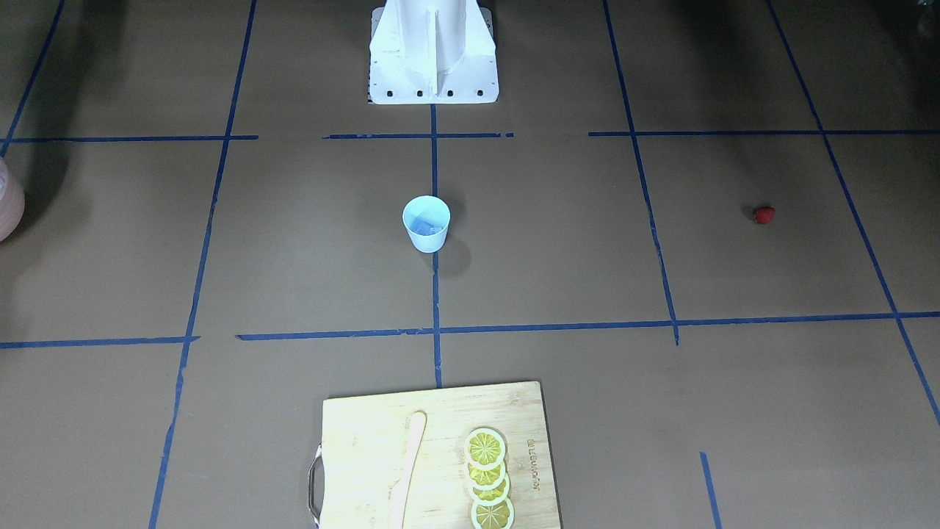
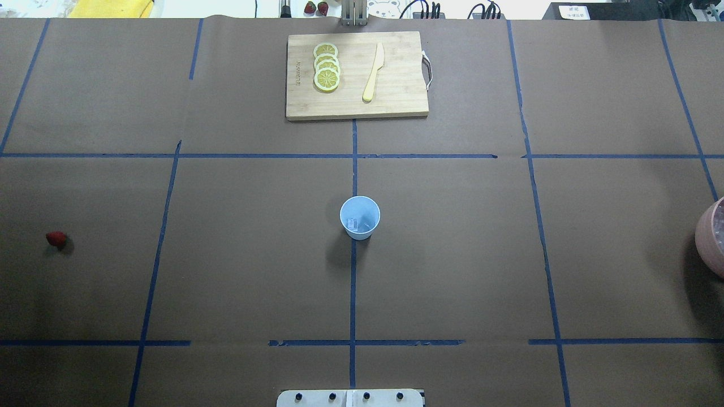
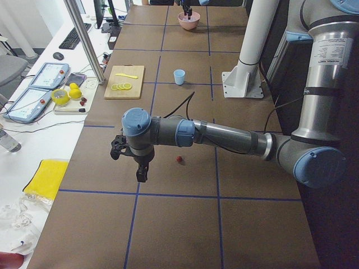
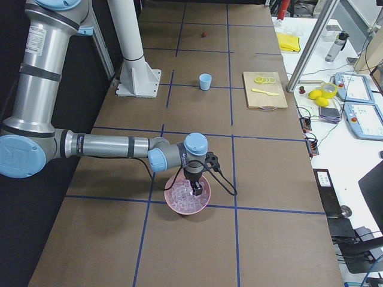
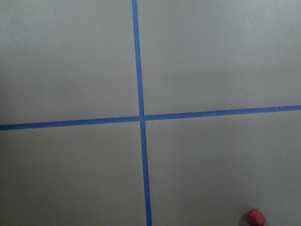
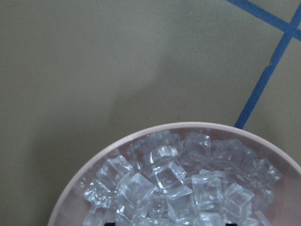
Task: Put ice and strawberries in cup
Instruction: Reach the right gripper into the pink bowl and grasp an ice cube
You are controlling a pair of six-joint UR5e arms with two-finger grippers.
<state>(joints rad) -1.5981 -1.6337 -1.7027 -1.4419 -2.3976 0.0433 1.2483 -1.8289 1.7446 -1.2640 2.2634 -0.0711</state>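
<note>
While the left gripper [image 3: 141,174] hangs pointing down over the brown paper-covered table [image 3: 185,224], the small red strawberry [image 3: 179,159] with its dark top lies on the paper near it, apart from the fingers and seemingly on the robot's side. We cannot tell from that side view whether its jaws are spread or closed. The left wrist camera shows no fingers, only the berry at its lower edge and crossing strips of blue tape [image 5: 141,117].

The right gripper [image 4: 196,190] reaches down into the round pink bowl [image 4: 185,209], right at its heap of clear, bluish-white ice cubes [image 4: 179,194]. It is spread, not closed or gripping a cube. The right wrist view shows the cubes piled in the bowl in detail, where the side view gives only a pale mass.

The small light-blue tapered cup [image 2: 360,217] stands upright at the table's middle on a tape line, well apart from both grippers, with the strawberry far to its left and the bowl far to its right. The overhead view shows most clearly one pale ice lump [image 2: 352,224] inside the cup.

At the far edge sits a bamboo cutting board [image 2: 396,104] carrying four overlapping yellow lemon slices [image 2: 326,66] and a pale yellow knife [image 2: 373,72].
</note>
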